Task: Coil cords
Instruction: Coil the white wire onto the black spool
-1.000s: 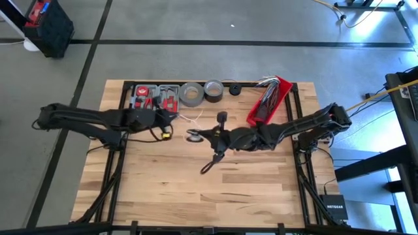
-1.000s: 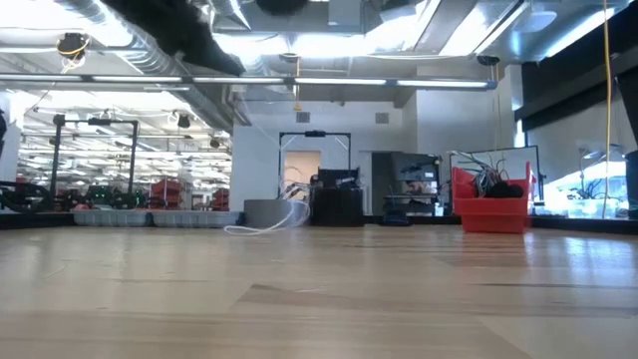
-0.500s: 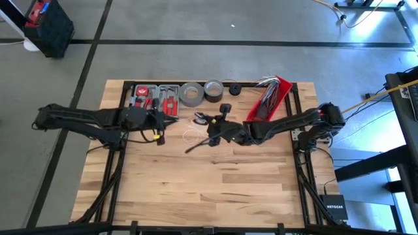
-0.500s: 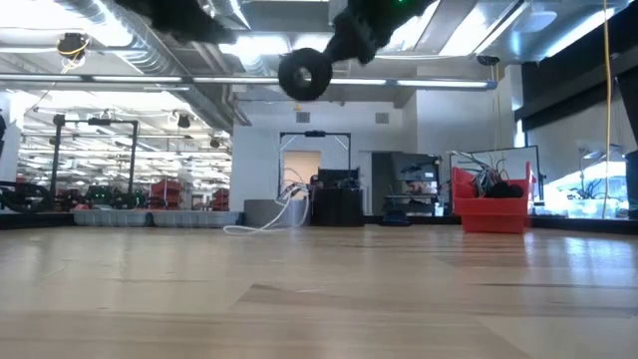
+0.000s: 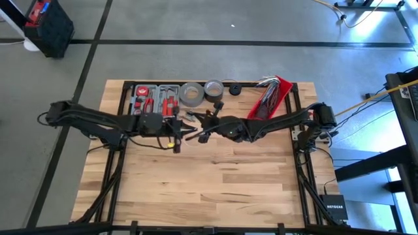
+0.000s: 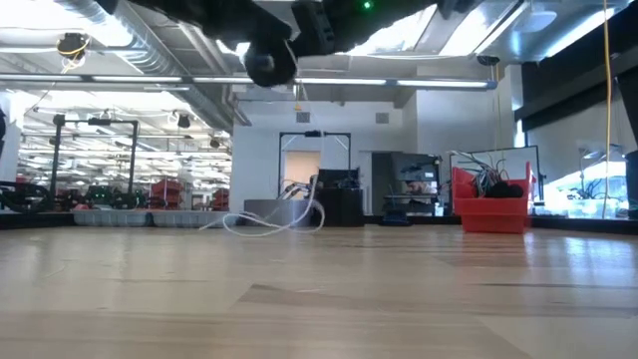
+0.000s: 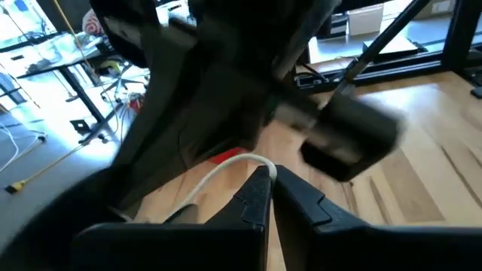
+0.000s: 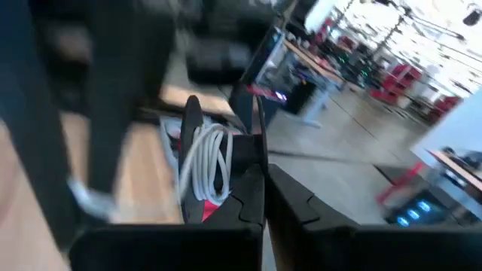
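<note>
The white cord (image 5: 190, 118) runs between my two grippers at the table's far middle. Part of it lies in loose loops on the table (image 6: 269, 221). Its round black puck (image 6: 271, 65) hangs high above the table under the arms. My left gripper (image 5: 179, 129) is shut on the cord (image 7: 226, 167). My right gripper (image 5: 197, 129) faces it closely and is shut on several white loops (image 8: 208, 162). I cannot make out the thin dark cord for certain. My left gripper pinches one strand of the white cord at a bend (image 7: 260, 159) between its two fingertips. The strand trails back from the tips, clear of the table. My right gripper holds a bundle of several white loops (image 8: 215, 150) at its shut fingers. The loops stand upright beside the fingertips, lifted off the table.
Along the far edge stand a tool tray (image 5: 155, 96), two tape rolls (image 5: 192, 94) (image 5: 213, 89) and a small black ring (image 5: 235, 89). A red bin (image 5: 269, 99) with cables stands at the far right. The near half of the wooden table (image 5: 209, 189) is bare wood.
My right gripper has gone toward the table's far and left side, up to my left gripper, carrying the cord. My left gripper has gone a little toward the right. The puck has come into the low view and swung left. The loops on the table have spread.
</note>
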Controlling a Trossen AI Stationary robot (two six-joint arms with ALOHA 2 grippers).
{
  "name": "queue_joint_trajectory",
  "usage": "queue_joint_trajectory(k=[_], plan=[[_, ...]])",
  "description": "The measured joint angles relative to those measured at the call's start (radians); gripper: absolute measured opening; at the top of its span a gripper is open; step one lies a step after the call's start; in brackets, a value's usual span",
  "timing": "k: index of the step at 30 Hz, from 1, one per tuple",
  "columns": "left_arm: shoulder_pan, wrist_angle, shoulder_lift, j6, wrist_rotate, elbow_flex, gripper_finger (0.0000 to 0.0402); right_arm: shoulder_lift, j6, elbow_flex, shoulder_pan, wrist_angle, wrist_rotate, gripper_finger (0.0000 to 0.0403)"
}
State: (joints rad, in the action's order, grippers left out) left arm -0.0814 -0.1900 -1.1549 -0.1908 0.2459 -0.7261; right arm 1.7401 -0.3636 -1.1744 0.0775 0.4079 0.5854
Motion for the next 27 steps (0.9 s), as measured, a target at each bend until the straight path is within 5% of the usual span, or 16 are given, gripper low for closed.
queue_joint_trajectory(k=[10, 27], plan=[[0.059, -0.034, -0.059, -0.001, 0.010, -0.002, 0.0007, -0.014, -0.011, -0.006, 0.000, 0.194, -0.020, 0.0005], [0.076, -0.003, -0.067, -0.008, 0.000, -0.003, 0.0008, -0.159, -0.209, -0.119, 0.081, 0.217, -0.028, 0.0005]])
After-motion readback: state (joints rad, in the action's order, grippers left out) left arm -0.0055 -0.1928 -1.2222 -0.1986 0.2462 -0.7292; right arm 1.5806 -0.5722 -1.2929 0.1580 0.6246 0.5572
